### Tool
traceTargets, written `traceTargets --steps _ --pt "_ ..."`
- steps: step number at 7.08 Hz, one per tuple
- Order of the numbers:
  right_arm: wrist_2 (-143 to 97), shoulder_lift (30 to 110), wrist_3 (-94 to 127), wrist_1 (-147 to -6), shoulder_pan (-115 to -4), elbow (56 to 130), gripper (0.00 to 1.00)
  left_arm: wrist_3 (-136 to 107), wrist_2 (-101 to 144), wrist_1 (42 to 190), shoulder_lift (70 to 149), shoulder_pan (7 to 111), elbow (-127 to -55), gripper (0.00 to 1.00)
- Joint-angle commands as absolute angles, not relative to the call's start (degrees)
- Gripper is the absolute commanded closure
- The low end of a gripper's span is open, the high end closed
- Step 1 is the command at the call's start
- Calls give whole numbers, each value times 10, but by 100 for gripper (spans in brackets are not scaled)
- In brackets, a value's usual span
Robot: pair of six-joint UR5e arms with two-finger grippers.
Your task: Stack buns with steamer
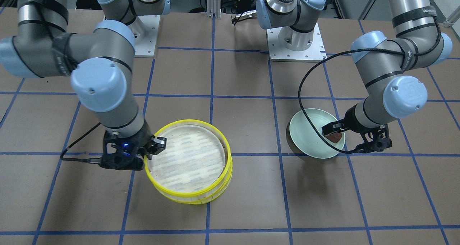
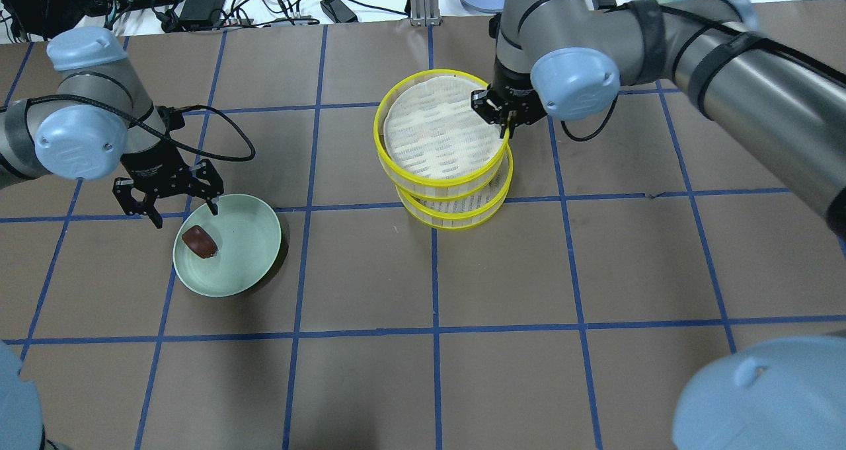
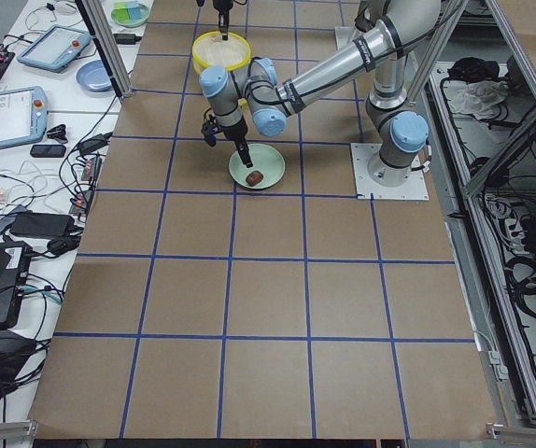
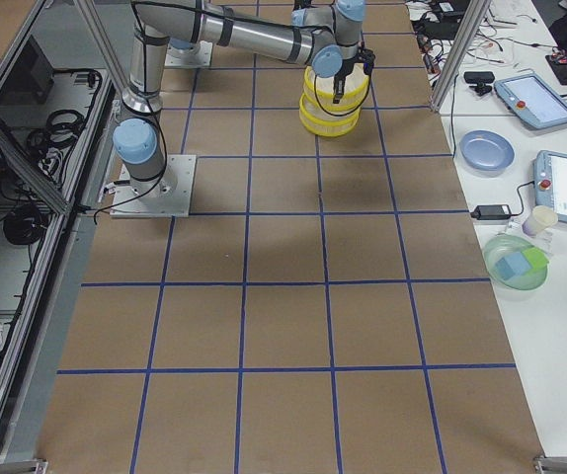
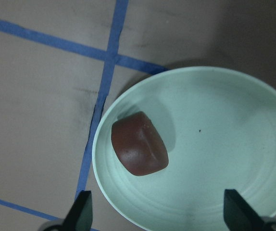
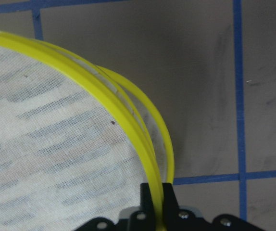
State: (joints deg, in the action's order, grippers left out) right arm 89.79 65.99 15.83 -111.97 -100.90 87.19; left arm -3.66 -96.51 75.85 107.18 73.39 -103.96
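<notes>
Seen from overhead, the right claw (image 2: 502, 116) was clenched on the rim of a round shallow tray with a bright yellow rim and a white woven-mesh floor (image 2: 436, 129), gripping it at about three o'clock; that tray sat over a second tray of the same kind (image 2: 462, 203), offset from it toward eleven o'clock; whether the two touched could not be told. Well apart, toward eight o'clock on the brown, blue-taped desk (image 2: 595, 258), the left claw (image 2: 186, 217) hung released, fingers spread wide, over the eleven o'clock edge of a mint-green round plate (image 2: 248, 245); a dark reddish-brown half-round bun (image 2: 199, 240) lay in the plate near its nine o'clock side, between the fingers' line and clear of both.
</notes>
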Motion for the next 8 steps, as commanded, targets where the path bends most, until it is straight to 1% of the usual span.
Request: traceTargets --steps 1,3,4,5,6,7,8 --pt "925 647 184 -1124 -1023 876 100 -70 -966 761 1105 729 -1049 10" --pt "955 647 169 -1123 -1008 875 100 -70 -967 756 1124 729 -1047 10" --pt "953 648 156 -1120 -989 876 100 -70 -968 755 1130 729 -1043 18" --pt "948 648 161 -1121 -989 881 100 -69 -969 755 1135 729 -1039 47" --pt "944 648 162 -1121 -989 886 100 -70 -969 751 1136 729 -1039 92" --pt "943 649 163 -1119 -989 886 100 -71 -968 747 1136 729 -1039 100" --pt "933 650 163 -1118 -989 886 100 -73 -967 747 1136 729 -1038 100"
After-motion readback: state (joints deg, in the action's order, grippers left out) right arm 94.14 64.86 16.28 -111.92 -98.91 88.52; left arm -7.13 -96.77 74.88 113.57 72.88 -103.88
